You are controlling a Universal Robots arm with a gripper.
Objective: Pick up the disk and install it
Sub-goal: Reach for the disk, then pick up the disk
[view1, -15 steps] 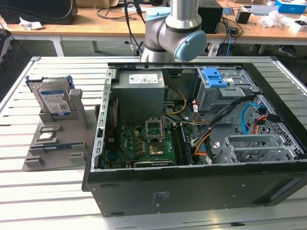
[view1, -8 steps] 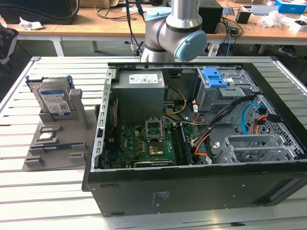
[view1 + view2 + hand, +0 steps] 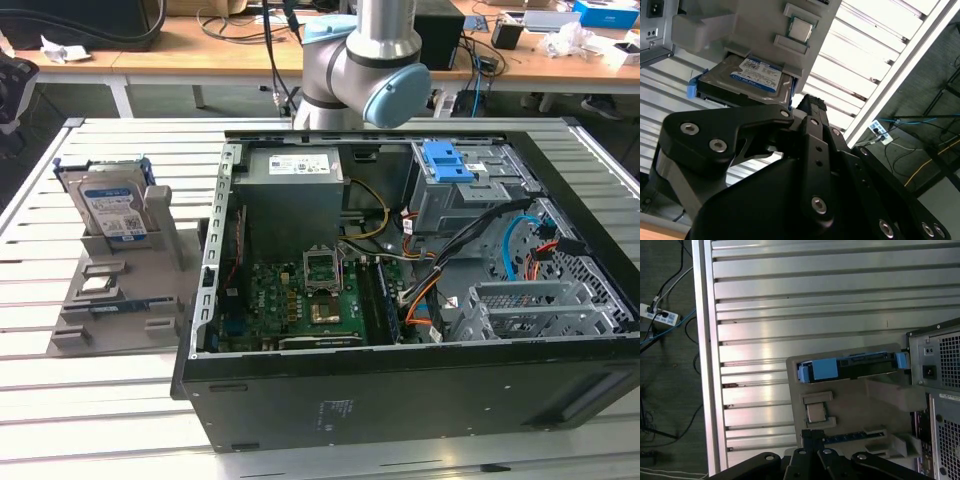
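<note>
Since a head count was wanted: one disk [image 3: 113, 208], one grey holder [image 3: 175, 245], one open PC case [image 3: 400, 390], one arm [image 3: 365, 60] and one pair of fingers [image 3: 806, 437] can be made out. One square chip [image 3: 97, 284] is parked on the holder's lower step. Inside the case, one blue caddy [image 3: 447, 160] and one grey power supply [image 3: 290, 190] are counted. Everything is carried by a slatted metal counter [image 3: 100, 400].

The disk is stood on edge in the holder's rear slot, with the blue-and-white label turned outward and blue rails fitted along its sides. It is kept outside the case, on the exterior view's left of it, so nothing has been installed yet.

As for the fingers, they are seen drawn together at the tips in the first wrist view, with nothing caught between them. The disk isn't touched. In that view the chip [image 3: 815, 413] is framed just past the fingertips, and the disk's railed edge [image 3: 865, 367] is found further on, beyond the chip. In the second wrist view the labelled face [image 3: 747, 80] is seen near the fingertips [image 3: 812, 107], off to one side of them, and no contact is shown.
</note>
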